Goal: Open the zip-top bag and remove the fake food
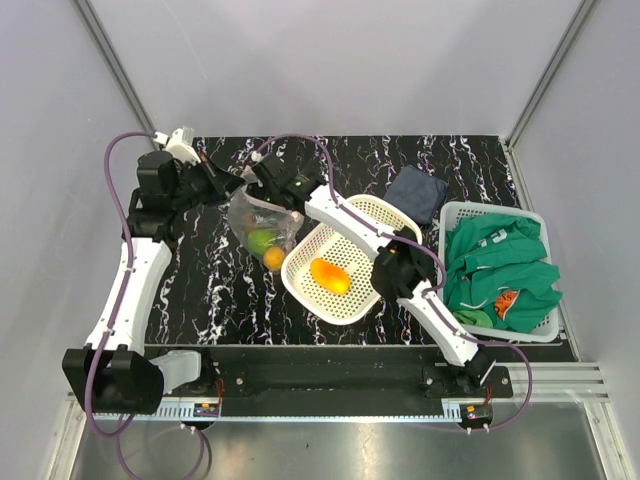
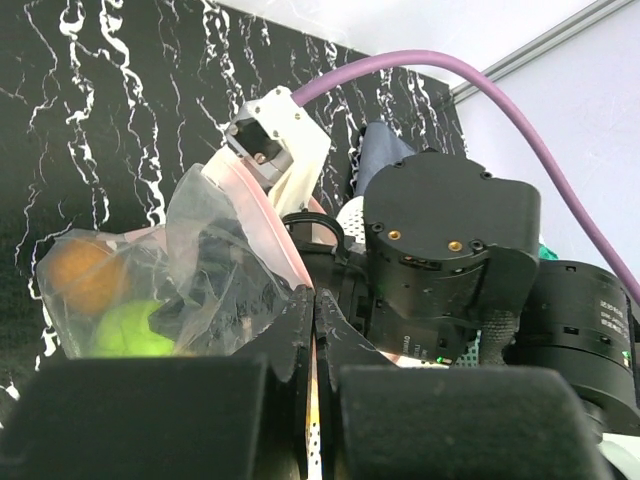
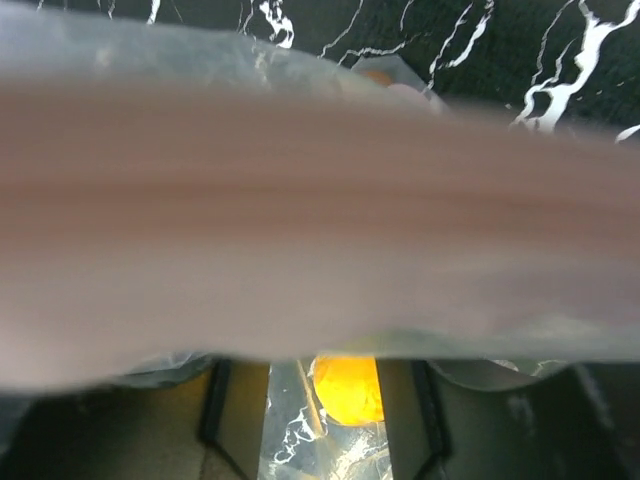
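A black, white-veined bench [image 1: 200, 290] carries a white rectangular basket [image 1: 455, 212] on the right. It holds green clothing [image 1: 500, 262], whose print is too small to read. A white oval basket [image 1: 352, 302], tilted at centre, holds one orange-yellow piece [image 1: 330, 275] of fake food. Just left of its rim is the zip-top bag [image 1: 258, 215], clear and crinkly with a pinkish zip strip. Inside are a green piece [image 1: 261, 240] and an orange piece [image 1: 274, 258]. The left end effector [image 2: 313, 330] is pinched tight on the bag's edge. The right end effector [image 1: 262, 180] is at the strip; I cannot tell its grip. A dark blue cloth [image 1: 416, 194] lies further back.
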Motion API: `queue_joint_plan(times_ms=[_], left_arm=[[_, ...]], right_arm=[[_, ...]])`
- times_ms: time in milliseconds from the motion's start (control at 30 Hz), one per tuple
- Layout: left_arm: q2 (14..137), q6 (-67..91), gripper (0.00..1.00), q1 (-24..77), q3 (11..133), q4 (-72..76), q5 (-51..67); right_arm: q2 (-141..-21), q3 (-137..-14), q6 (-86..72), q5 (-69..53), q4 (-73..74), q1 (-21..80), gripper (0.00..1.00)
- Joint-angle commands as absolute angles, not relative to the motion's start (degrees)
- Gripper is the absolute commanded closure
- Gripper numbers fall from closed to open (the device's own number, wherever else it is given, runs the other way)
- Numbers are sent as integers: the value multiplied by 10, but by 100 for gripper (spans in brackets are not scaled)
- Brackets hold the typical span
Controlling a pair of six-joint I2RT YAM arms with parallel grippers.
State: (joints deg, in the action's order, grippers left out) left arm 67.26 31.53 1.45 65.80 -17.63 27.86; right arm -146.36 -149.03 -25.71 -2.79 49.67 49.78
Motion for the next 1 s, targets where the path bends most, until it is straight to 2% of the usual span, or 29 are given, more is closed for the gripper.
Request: queue_joint_plan(times_ms=[0,67,600,733,833,867,967], left_arm=[[668,308,100,16,643,-142,279],[666,308,100,15,634,-139,276],[635,295,100,15,566,-139,232],[635,291,100,15,563,-142,229],[628,287,100,15,563,-148,221],[626,287,100,14,564,-149,219],[624,280,100,13,570,-156,215]], right_arm=[[-1475,-1467,-259,-55,470,504,45],[-1481,-1462,-262,-61,461,504,39],[-1554,-1454,-287,-139,419,507,20],[-1564,-1460,-286,-135,407,507,21],[-1569,-1457,-285,-149,387,507,29],[-1570,-1457,-285,-141,385,507,35],[-1551,-1445,-277,-116,384,506,42]])
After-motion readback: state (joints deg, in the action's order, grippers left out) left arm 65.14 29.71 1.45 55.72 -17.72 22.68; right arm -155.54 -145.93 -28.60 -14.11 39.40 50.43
